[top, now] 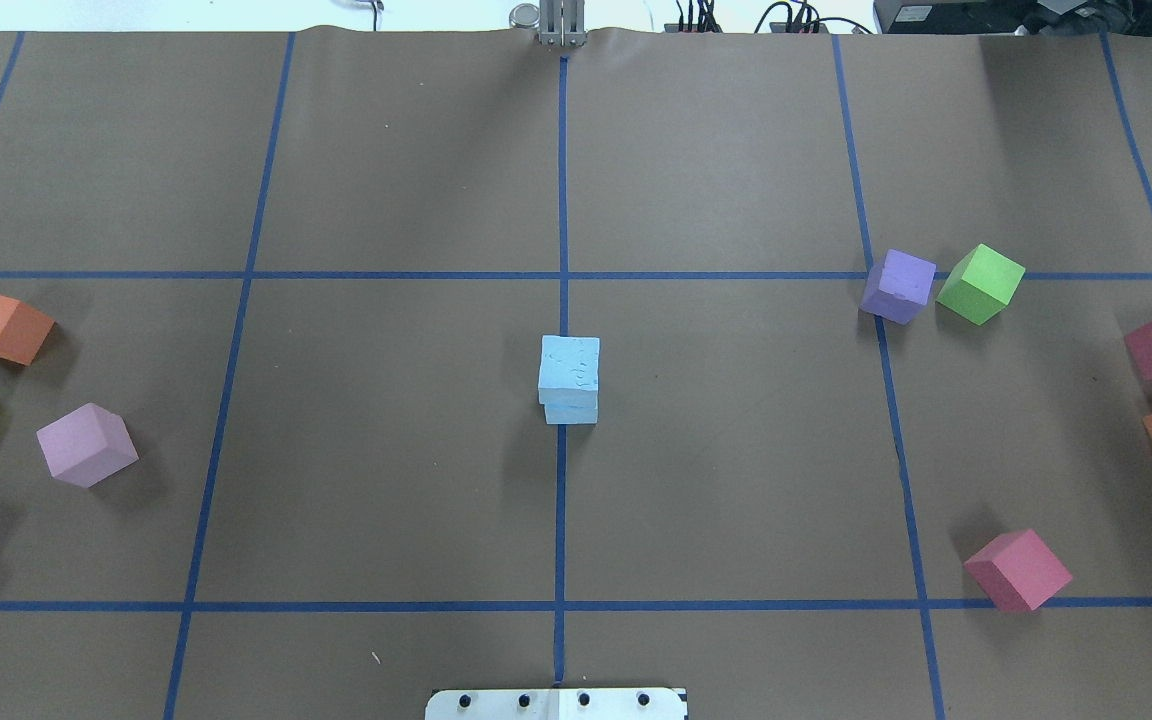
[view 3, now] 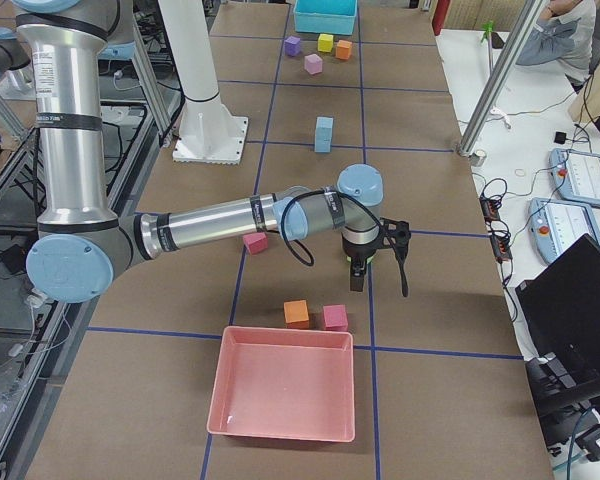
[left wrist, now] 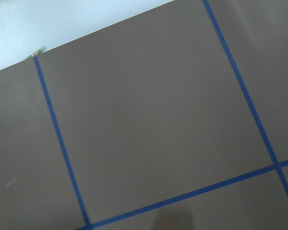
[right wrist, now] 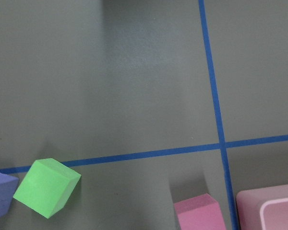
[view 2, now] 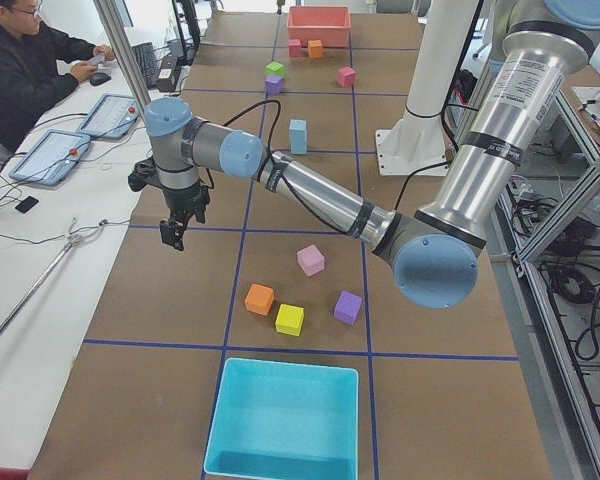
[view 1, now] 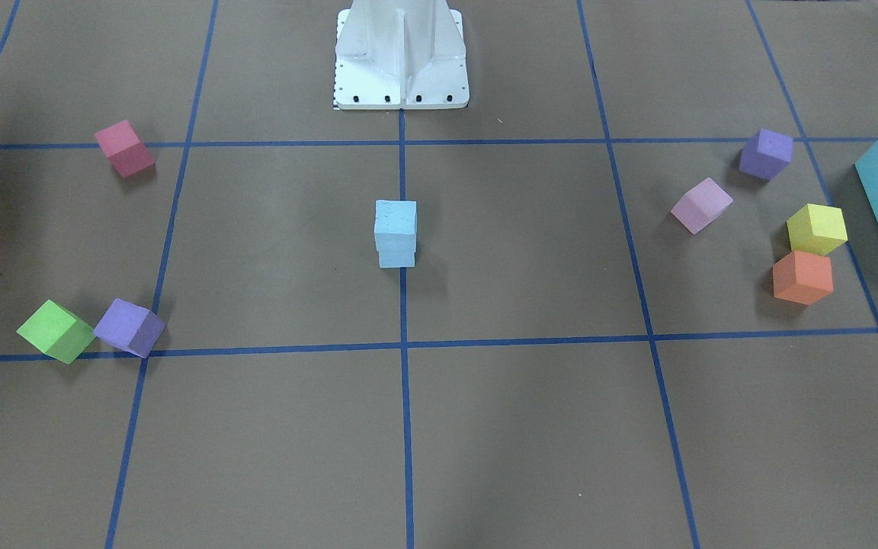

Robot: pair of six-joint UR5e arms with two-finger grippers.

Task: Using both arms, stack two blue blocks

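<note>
2 blue blocks sit mid table [top: 386,470], right on the blue tape line [top: 562,200]. The top blue block [view 1: 395,219] rests on the bottom blue block [view 1: 397,255]. The stack stands straight up, long way up & down, sides lined up w/ the tape. The left gripper [view 2: 178,232] & right gripper [view 3: 380,280] hang well apart from it. Their fingers are spread.

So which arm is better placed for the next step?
Neither, left or right: the two pale blue foam cubes already stand stacked on the centre line, and the left gripper and right gripper both hang well clear.
</note>
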